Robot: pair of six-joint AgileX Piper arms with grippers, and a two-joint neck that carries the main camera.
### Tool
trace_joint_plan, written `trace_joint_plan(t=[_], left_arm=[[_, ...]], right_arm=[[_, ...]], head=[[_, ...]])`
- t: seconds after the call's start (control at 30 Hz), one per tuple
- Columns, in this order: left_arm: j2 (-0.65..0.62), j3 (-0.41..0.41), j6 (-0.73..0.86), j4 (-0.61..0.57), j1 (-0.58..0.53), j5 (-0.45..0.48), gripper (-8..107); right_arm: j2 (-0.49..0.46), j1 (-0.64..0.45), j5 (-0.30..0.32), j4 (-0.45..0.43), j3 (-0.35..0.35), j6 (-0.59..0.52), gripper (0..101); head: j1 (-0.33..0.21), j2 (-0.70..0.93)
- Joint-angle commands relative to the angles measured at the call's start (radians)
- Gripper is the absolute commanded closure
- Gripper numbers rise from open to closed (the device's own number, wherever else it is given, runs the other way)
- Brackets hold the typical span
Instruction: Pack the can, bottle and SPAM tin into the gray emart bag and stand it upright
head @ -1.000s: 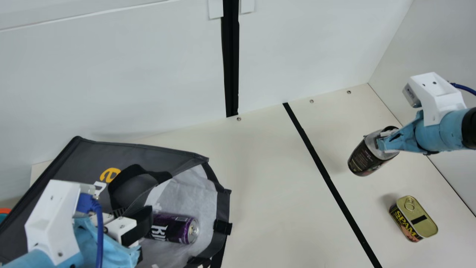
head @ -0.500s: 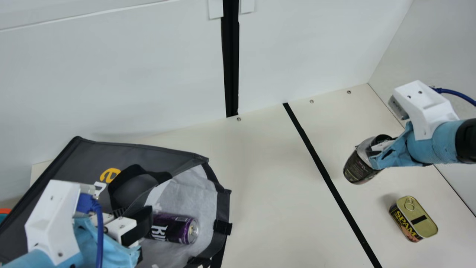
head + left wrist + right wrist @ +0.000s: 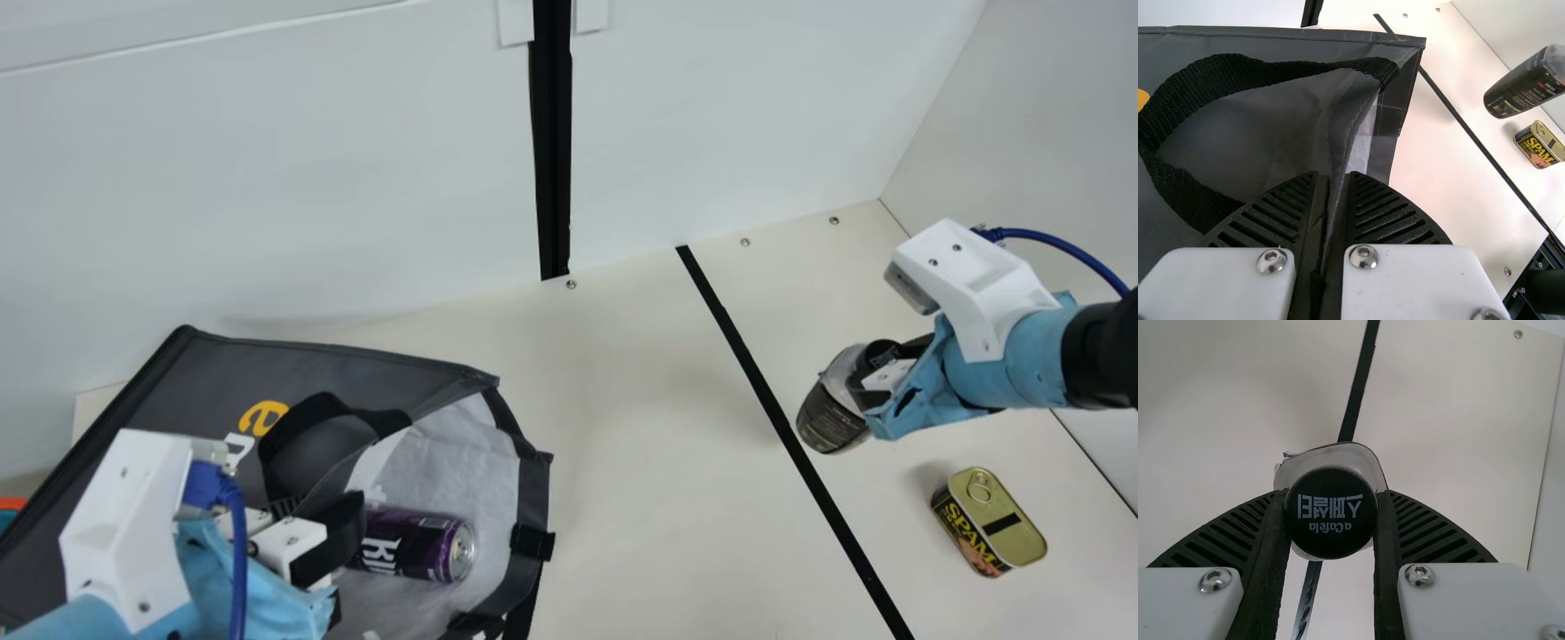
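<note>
Main view: left gripper (image 3: 322,514) pinches gray fabric bag (image 3: 356,369); right gripper (image 3: 878,366) holds dark rounded bottle (image 3: 831,416), tilted, by black cap (image 3: 1330,520).

Purple-and-black can (image 3: 413,544), gray bag (image 3: 356,364)

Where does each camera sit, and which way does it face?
Main view: on the neck, looking down on the table; both arms show.
Left wrist view: on that wrist, facing the bag pinched by the left end effector.
Right wrist view: on that wrist, facing down at the bottle held by the right end effector.
All three show the bottle.
</note>
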Motion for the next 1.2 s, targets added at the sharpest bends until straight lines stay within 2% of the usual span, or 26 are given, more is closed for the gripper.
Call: trace_joint_plan(t=[0.0, 0.77, 1.17], left_arm=[[0.000, 0.000, 0.000, 0.000, 0.000, 0.000, 107], [0.000, 0.000, 0.000, 0.000, 0.000, 0.000, 107], [0.000, 0.000, 0.000, 0.000, 0.000, 0.000, 107]], right_arm=[[0.003, 0.002, 0.002, 0.016, 0.004, -0.036, 101], [0.040, -0.041, 0.002, 0.216, 0.092, -0.404, 101], [0.043, -0.041, 0.002, 0.309, 0.139, -0.500, 101]], head=[[-0.023, -0.001], [-0.023, -0.001], [-0.023, -0.001]])
